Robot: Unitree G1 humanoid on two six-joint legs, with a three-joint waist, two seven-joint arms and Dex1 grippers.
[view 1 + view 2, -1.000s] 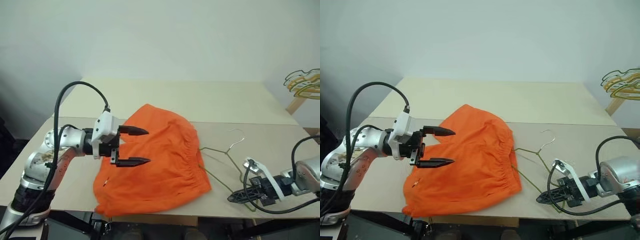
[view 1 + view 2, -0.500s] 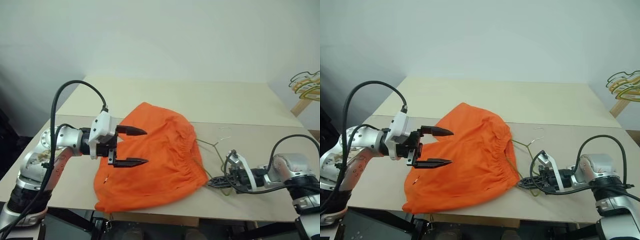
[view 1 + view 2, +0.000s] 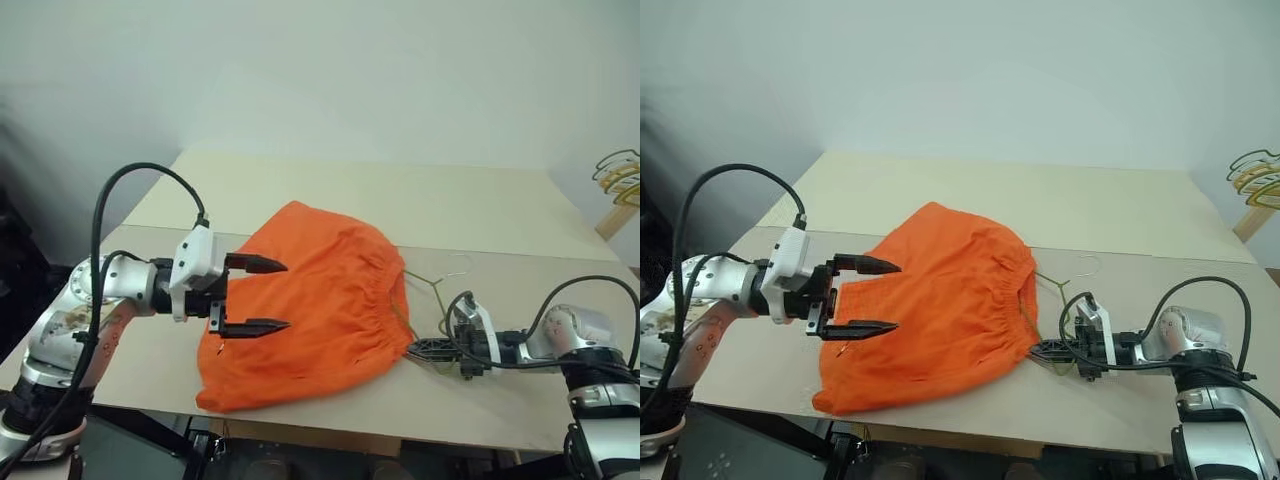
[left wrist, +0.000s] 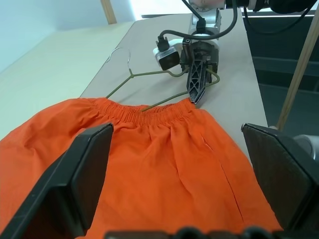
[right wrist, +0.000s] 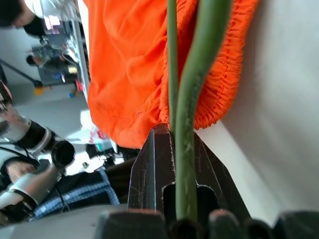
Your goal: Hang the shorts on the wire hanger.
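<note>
The bright orange shorts point(image 3: 320, 300) lie flat on the table, their gathered waistband facing right. My left gripper point(image 3: 286, 295) hovers wide open over their left part, with nothing between its fingers point(image 4: 87, 179). The thin olive-green wire hanger point(image 3: 432, 284) lies just right of the waistband, its hook point(image 3: 458, 264) pointing away from me. My right gripper point(image 3: 413, 347) lies low on the table, shut on the hanger's lower wire point(image 5: 192, 99). Its tip point(image 4: 196, 92) reaches the waistband's edge. Part of the hanger slips under the orange fabric.
The beige table point(image 3: 480, 200) is two boards with a seam across the middle, and the shorts hang slightly over its front edge. A bunch of yellow and green hangers point(image 3: 620, 172) sits on a wooden post at the far right.
My right gripper has swung left along the table to the waistband, and the hanger has shifted left with it. The left gripper has stayed open over the shorts.
</note>
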